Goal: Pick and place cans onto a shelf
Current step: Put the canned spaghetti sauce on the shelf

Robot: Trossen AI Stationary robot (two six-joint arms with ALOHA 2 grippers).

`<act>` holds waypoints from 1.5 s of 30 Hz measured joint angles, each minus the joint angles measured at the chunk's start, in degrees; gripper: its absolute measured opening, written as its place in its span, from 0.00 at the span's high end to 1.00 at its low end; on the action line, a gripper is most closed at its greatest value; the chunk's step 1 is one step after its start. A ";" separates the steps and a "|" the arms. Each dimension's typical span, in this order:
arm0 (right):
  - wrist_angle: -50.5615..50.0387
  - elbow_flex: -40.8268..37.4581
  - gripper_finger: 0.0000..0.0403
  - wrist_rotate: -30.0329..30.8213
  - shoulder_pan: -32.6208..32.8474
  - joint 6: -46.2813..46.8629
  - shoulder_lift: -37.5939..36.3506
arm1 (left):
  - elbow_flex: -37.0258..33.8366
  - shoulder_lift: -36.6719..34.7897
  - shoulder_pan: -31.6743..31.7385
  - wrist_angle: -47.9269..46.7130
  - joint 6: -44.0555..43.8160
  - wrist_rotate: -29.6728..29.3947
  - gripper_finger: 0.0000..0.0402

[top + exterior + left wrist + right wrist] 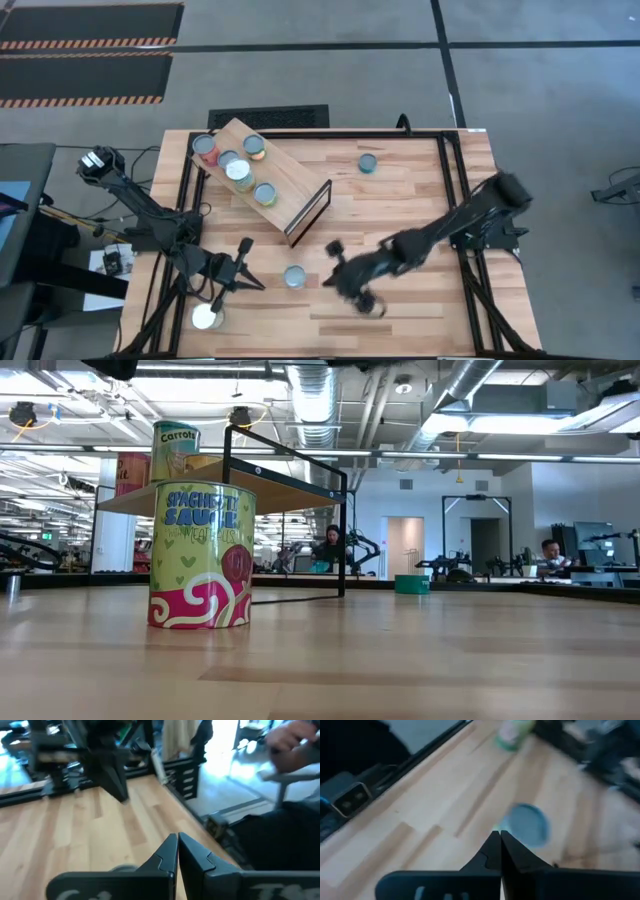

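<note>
From high up I see the shelf lying slanted at about 11 o'clock on the table, and it holds five cans in a loose row on top. Three cans are not on it: a blue-lid can near the middle at about 6 o'clock, a far can at about 1 o'clock, and a white-lid can at about 7 o'clock. My right gripper hangs just to the 3 o'clock side of the blue-lid can, and my left gripper sits just at 1 o'clock from the white-lid can. I think I am in the reaching step, going for the next can, with nothing picked up yet. From the low view I see a spaghetti sauce can standing upright on the table, close to the camera, with the shelf behind it, and a carrots can on top of the shelf. No gripper shows there. In the left wrist view my left gripper has its fingers pressed together with nothing between them, over bare wood. In the right wrist view my right gripper is also closed tight and empty, and the blue-lid can sits just past its tips. So next I think I must spread the left fingers wide, go down around that can, squeeze it, and carry it to a free spot on the shelf without bumping the cans already there.
</note>
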 joint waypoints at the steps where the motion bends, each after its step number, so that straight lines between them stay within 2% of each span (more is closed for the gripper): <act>1: 3.22 -4.16 0.98 -0.03 -0.96 0.10 -2.80 | 0.46 0.40 0.00 -1.04 0.00 -1.12 0.99; 7: 17.45 -21.87 0.98 0.15 -6.85 2.56 -18.59 | 7.83 7.38 0.64 -8.31 1.02 -2.72 0.99; 13: 21.82 -29.67 0.98 0.14 -9.14 3.47 -27.96 | 21.60 17.24 2.65 -27.00 -3.91 -1.83 0.99; 16: 21.44 -31.36 0.98 0.24 -8.84 4.27 -29.40 | 28.70 22.60 3.89 -37.79 -6.67 -2.97 0.96; 19: 21.52 -31.72 0.98 0.27 -8.58 4.47 -29.43 | 34.69 27.52 4.96 -45.12 -7.33 -1.44 0.91; 26: 21.57 -31.89 0.98 0.67 -8.75 4.69 -28.90 | 43.07 37.05 5.22 -52.10 -4.37 0.33 0.75; 33: 21.61 -31.84 0.98 0.66 -8.75 4.72 -28.92 | 44.14 41.78 5.96 -54.03 -4.18 -1.49 0.65; 36: 21.67 -31.84 0.98 0.66 -8.75 4.73 -28.92 | 44.12 42.20 6.69 -55.83 -6.14 -4.14 0.65; 39: 21.73 -31.84 0.98 0.66 -8.75 4.71 -28.93 | 44.16 42.17 7.48 -56.23 -6.73 -4.03 0.70; 45: 21.78 -31.82 0.98 0.63 -8.75 4.73 -28.91 | 43.06 42.17 7.72 -56.47 -4.98 -1.72 0.89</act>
